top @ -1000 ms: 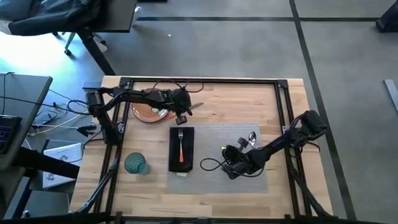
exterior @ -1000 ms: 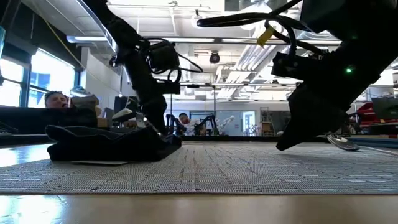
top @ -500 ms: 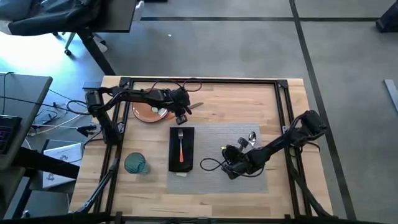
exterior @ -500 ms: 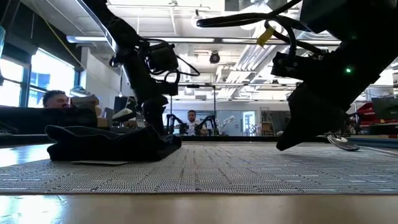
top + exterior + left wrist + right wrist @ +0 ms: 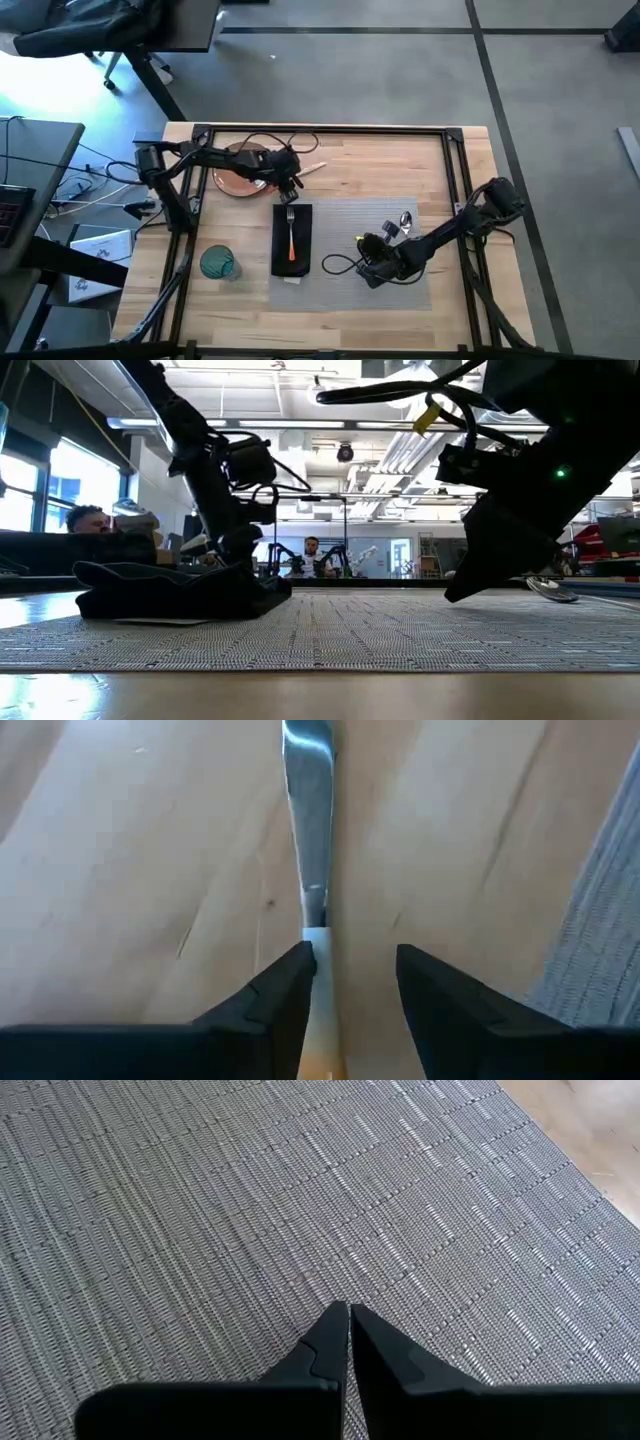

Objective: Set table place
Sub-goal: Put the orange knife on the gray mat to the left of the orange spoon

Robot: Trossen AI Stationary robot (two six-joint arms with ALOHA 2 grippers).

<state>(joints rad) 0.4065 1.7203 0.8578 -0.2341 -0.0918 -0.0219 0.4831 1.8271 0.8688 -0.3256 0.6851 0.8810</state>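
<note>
Outstretched left pincer (image 5: pixel 350 982) apparently straddles knife (image 5: pixel 308 780).

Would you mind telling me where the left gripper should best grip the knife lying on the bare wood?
Probably the orange handle, from straight above: the knife lies flat on the table, and the open left gripper already straddles the handle just behind the thin blade.

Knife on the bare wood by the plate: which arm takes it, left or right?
Left. The left gripper is open astride the knife, handle between its fingers. The right gripper is shut, low over the placemat, far from it.
</note>
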